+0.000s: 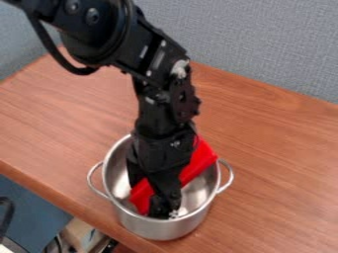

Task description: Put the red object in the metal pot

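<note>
Red object (199,161): a bright red block lying tilted inside the metal pot (122,217), its upper end leaning against the pot's far right wall near the rim, its middle hidden behind the arm. The pot, shiny steel with a loop handle at either side, stands on the brown wooden table (278,128) close to the near edge. The black gripper (160,205) points down into the pot beside the block; whether it is spread or closed cannot be told.
</note>
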